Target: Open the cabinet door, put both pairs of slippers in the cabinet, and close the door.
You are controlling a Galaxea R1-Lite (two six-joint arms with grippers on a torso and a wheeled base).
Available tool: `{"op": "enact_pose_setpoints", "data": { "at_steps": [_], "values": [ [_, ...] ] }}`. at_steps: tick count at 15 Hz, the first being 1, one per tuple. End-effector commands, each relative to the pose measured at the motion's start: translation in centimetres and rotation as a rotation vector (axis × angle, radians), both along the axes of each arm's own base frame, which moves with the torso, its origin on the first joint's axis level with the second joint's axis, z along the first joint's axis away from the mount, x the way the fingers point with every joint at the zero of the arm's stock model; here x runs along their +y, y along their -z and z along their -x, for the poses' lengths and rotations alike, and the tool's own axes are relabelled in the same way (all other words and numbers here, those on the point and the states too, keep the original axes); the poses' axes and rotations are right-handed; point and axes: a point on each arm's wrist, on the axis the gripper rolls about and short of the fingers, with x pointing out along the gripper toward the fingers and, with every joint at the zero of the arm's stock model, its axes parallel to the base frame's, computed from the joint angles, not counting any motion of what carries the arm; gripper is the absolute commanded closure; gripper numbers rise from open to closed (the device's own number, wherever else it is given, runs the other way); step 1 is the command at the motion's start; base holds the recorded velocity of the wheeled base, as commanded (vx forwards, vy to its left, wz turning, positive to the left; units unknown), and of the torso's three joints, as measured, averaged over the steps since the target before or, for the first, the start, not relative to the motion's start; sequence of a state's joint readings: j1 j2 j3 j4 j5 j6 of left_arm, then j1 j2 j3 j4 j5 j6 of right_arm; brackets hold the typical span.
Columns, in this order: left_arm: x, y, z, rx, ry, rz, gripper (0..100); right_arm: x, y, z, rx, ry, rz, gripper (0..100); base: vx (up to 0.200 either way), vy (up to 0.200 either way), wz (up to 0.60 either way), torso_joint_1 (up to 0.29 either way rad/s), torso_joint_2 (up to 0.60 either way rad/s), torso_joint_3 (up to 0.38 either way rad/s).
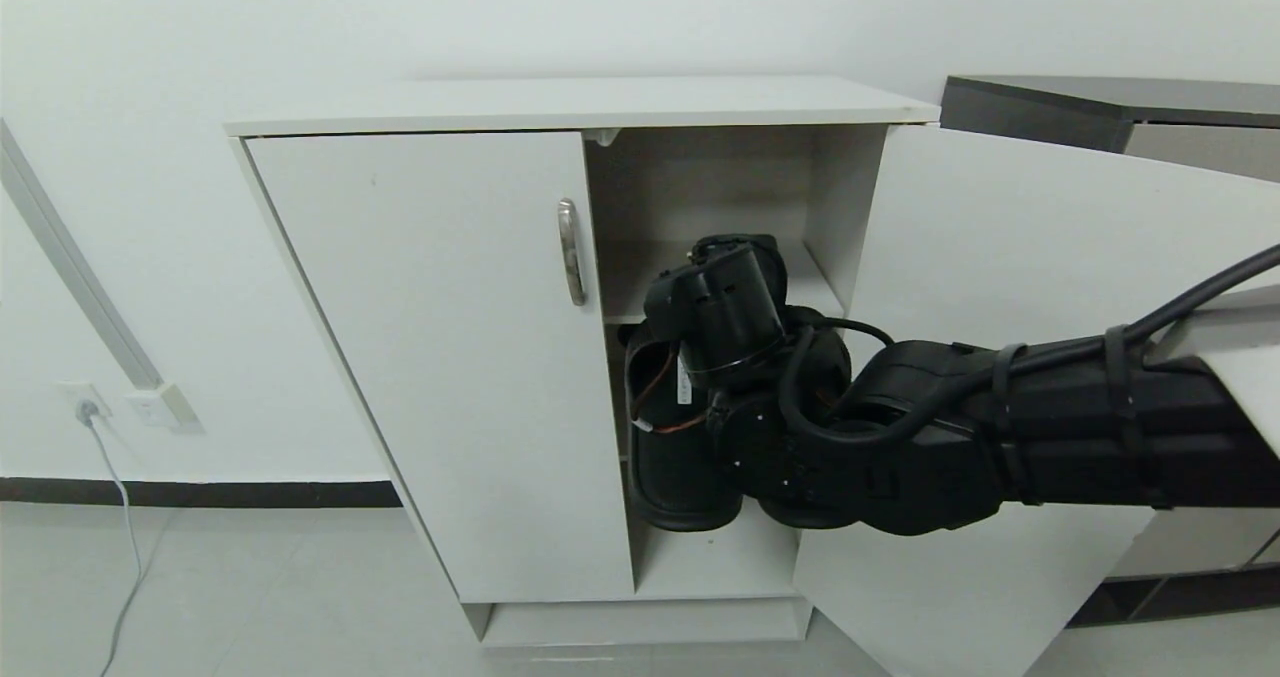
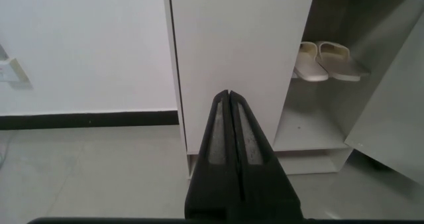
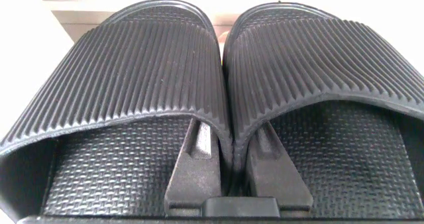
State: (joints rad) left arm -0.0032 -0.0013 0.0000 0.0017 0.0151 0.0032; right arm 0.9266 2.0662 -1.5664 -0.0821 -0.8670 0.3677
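Black slippers (image 1: pixel 678 462): the pair is held roughly level by the right jaws, toes towards the cabinet (image 1: pixel 580 103), in front of the opening and not yet inside. The right jaws are clamped on the pair's two touching inner walls, one finger (image 3: pixel 197 159) inside each slipper under its strap. The pair's heel end points back towards the robot; can't tell if it touches the bottom board (image 1: pixel 715 563).

Beige slippers (image 2: pixel 329 59): already on a shelf inside, well ahead of the left jaws. The left jaws are pressed fully together with nothing in them, well apart from the cabinet.

Risks as I read them:
- The grip is a pinch on soft side walls only. If either wall slides, one slipper drops while the other stays held, and the pair splits.
- Letting go before the pair is over a shelf: it likely tips. If it falls outward over the front lip, it blocks the door.
- The shelf edge (image 1: pixel 625 304) is just above the right jaws. Lifting on the way out could knock the wrist into it.
- The shut left door (image 1: pixel 430 357) and its handle (image 1: pixel 570 253) are just beside the right jaws, so a sideways drift clips that edge.
- The open right door (image 1: pixel 1000 247) is close behind the right arm. A brush could swing it onto the arm or wider open, making the closing reach harder.
- A finger could snag under a strap on retreat and drag a slipper back out.
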Motion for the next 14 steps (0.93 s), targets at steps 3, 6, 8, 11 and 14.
{"op": "enact_pose_setpoints", "data": {
  "at_steps": [3, 6, 8, 11, 14],
  "values": [
    [0.00, 0.00, -0.01, 0.001, 0.000, 0.000, 100, 0.06, -0.06, -0.05, -0.006, 0.001, -0.005, 100, 0.067, 0.000, 0.00, 0.001, 0.00, -0.001],
    [0.00, 0.00, -0.01, 0.001, 0.001, 0.000, 100, 0.05, -0.16, -0.04, -0.010, -0.001, -0.002, 100, 0.200, 0.000, 0.00, -0.001, 0.00, 0.005],
    [0.00, 0.00, -0.01, 0.001, 0.000, 0.000, 100, 0.10, -0.24, 0.00, -0.012, -0.004, -0.002, 100, 0.200, 0.000, 0.00, 0.005, 0.00, 0.002],
    [0.00, 0.00, -0.01, 0.001, 0.000, 0.000, 100, 0.07, -0.27, 0.02, -0.012, -0.005, 0.003, 100, 0.200, 0.000, 0.00, 0.007, 0.00, 0.005],
    [0.00, 0.00, -0.01, 0.001, 0.000, 0.000, 100, 0.06, -0.22, 0.03, -0.011, -0.005, 0.002, 100, 0.200, 0.000, 0.00, 0.002, 0.00, 0.002]
  ]
}}
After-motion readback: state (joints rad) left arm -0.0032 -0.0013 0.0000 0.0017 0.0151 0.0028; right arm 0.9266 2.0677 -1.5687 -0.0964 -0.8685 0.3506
